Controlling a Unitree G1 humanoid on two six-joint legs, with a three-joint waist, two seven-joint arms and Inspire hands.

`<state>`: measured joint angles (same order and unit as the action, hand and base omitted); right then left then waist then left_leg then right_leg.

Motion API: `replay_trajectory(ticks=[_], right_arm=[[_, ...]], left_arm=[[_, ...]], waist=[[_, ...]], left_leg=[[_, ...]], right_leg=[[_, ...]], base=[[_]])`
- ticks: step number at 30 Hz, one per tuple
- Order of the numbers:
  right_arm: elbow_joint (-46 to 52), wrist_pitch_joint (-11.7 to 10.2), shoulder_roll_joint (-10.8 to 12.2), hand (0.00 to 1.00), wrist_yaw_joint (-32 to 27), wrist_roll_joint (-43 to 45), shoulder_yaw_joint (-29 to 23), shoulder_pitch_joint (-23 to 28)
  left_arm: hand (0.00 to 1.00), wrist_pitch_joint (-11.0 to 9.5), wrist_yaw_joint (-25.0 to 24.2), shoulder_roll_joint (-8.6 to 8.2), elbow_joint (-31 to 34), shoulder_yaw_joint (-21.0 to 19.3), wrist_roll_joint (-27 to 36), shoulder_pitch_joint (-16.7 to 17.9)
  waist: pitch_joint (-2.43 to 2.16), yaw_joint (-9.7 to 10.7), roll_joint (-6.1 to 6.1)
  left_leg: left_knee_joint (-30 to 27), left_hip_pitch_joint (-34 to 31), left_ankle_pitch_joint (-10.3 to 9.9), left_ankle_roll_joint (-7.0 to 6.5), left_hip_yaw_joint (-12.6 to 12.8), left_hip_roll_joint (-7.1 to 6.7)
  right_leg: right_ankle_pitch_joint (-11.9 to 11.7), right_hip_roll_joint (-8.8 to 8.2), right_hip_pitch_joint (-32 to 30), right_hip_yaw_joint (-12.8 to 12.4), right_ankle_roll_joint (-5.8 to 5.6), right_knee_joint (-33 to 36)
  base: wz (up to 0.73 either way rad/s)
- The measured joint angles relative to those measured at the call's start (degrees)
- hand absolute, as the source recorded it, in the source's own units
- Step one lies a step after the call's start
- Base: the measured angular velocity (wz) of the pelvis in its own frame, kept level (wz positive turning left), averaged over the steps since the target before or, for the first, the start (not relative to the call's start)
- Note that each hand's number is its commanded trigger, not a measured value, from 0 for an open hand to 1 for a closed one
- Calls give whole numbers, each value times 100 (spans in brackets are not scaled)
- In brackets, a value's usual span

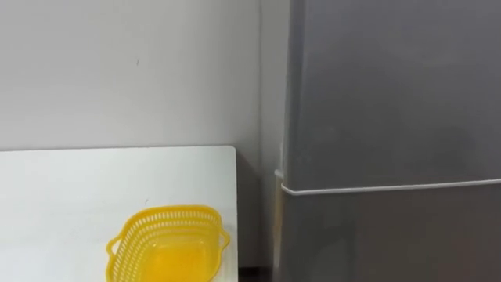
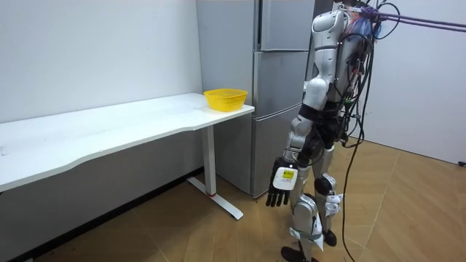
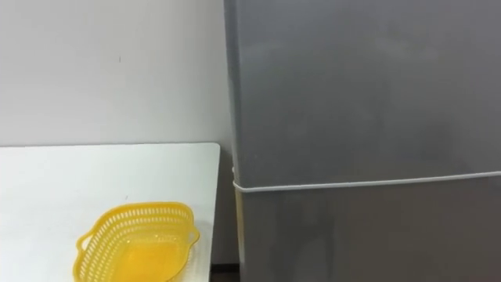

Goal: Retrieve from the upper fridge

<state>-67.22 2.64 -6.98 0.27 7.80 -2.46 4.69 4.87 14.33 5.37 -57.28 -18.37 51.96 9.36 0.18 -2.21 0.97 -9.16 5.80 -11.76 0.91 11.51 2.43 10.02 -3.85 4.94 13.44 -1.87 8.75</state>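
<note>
A tall grey fridge [image 1: 391, 94] [image 3: 360, 86] stands right in front of me, all its doors shut. A pale seam [image 1: 391, 188] runs between one door and the door below it. In the room view I stand upright close to the fridge [image 2: 280, 80], facing it. My left hand [image 2: 280, 182] hangs at my side near knee height, with relaxed fingers and nothing in it.
A yellow plastic basket [image 1: 168, 243] [image 2: 225, 97] sits at the near right corner of a long white table [image 1: 70, 188] [image 2: 109, 127], just left of the fridge. A narrow gap separates the table's edge from the fridge. Wooden floor lies behind me.
</note>
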Motion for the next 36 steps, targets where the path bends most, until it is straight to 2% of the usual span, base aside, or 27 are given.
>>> replay_trajectory(ticks=[2,4,6,7,9,11,13,15,19,22,24,27,32,36], right_arm=[[45,-6,0,0,-6,197,-6,-6],[59,-8,1,0,-13,291,-7,-25],[57,-8,-3,0,-36,297,-3,-29],[59,-11,-5,0,-46,293,-3,-25],[121,-12,-23,0,-107,288,-5,53],[244,-10,-36,0,-150,332,-3,128],[302,-12,-42,0,-171,419,-9,222],[304,-11,-47,0,-219,797,-103,223],[575,-10,-55,0,-290,1206,-162,358],[669,-6,-81,0,-276,1248,-220,493],[677,0,-133,0,-276,1245,-228,552],[673,59,-188,0,-262,1251,-237,550],[590,70,-188,0,-244,1252,-229,508],[524,111,-213,0,-78,1258,-237,441]], left_arm=[[0,-109,215,-1,346,-174,285,-42],[0,-280,445,3,581,-327,412,-143],[0,-496,841,28,922,-412,596,-267],[0,-538,943,34,1067,-414,716,-254],[0,-667,1404,44,1707,-418,1195,-223],[0,-775,1691,68,2034,-479,1386,-241],[0,-844,2004,78,2426,-635,1389,-237],[0,-1030,2333,186,2780,-690,1378,-238],[0,-1208,2915,281,3548,-883,1264,-226],[0,-1280,3261,332,4415,-1021,1061,-189],[0,-1343,3432,382,5274,-1084,667,-190],[0,-1401,3408,527,5968,-1089,85,-192],[0,-1400,3173,562,6623,-1093,-573,-225],[0,-1336,2569,573,7085,-1065,-781,-239]], waist=[[1,6,18],[-24,-2,-19],[-35,-16,-6],[-42,-37,-12],[-56,-152,-20],[-56,-244,-39],[-57,-257,-39],[-57,-270,-54],[-63,-300,-103],[-83,-313,-175],[-92,-345,-217],[-86,-350,-260],[-78,-312,-244],[-66,-279,-238]], left_leg=[[4,-18,0,0,-11,1],[8,-41,-6,-5,-50,0],[26,-19,-6,-5,-65,-1],[29,-18,-6,-5,-60,0],[40,-26,-6,-5,-51,5],[44,-28,-6,-5,-57,2],[46,-30,-6,-5,-68,-3],[54,-30,-6,-5,-76,-5],[61,-25,-7,-5,-81,-4],[55,-23,-9,-7,-86,-2],[49,-25,-9,-7,-96,-2],[47,-19,-9,-7,-95,-1],[10,-38,-12,-12,-124,-3],[-10,-23,-13,-13,-127,-5]], right_leg=[[-4,1,-24,1,4,20],[-5,0,-24,23,5,26],[-8,3,-16,54,7,36],[-10,7,-18,48,10,47],[-10,11,-91,-2,10,101],[-11,12,-108,-25,10,112],[-11,9,-114,-13,10,111],[-11,7,-116,-5,10,106],[-11,7,-117,14,10,118],[-14,7,-115,13,15,127],[-14,6,-112,16,15,139],[-12,-5,-123,50,15,194],[-11,-10,-115,96,16,187],[-11,-15,-90,98,16,184]], base=[[0],[3],[4],[-4],[-14],[-12],[-2],[0],[0],[0],[0],[-2],[2],[0]])
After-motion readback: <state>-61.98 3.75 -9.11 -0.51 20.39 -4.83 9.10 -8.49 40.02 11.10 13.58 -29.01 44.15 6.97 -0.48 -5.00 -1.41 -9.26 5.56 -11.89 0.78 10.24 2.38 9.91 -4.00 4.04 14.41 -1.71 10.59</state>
